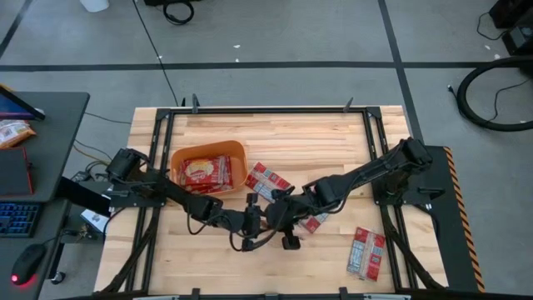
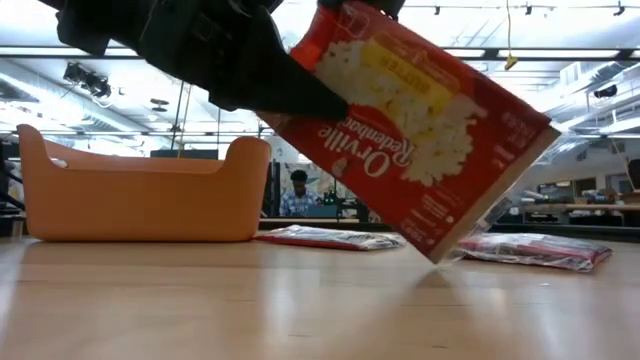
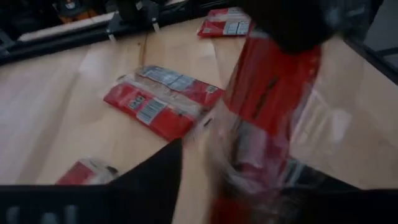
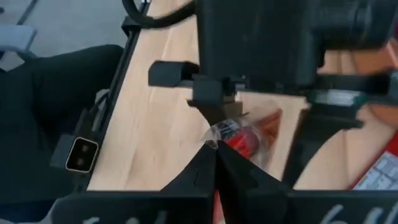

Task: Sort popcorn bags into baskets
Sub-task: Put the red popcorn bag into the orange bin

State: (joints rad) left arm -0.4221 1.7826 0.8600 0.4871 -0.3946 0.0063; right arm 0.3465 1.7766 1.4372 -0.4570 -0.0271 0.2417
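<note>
Centrally, item one: a popcorn bag [image 2: 420,140] held off the counter [image 1: 275,137], tilted, one lower corner close to the wood, between the two pincers near the counter's front middle. Right pincer [image 1: 279,218]: shut on the bag's top edge, a crumpled fold nipped between its tips. Left pincer [image 1: 250,223]: at 9 o'clock of the bag, just beside it, fingers [image 3: 155,180] parted around the bag's near end; whether they yet press it cannot be told. Bag's long axis: steeply slanted, running from the right pincer down toward the left one. Tub [image 1: 208,171]: orange, at 10 o'clock of the held bag, already holding bags; the left arm is the nearer to it, so a handover looks likely. Loose bags [image 1: 268,177]: at 12 o'clock. Further bags [image 1: 366,252]: at 4 o'clock, flat.
</note>
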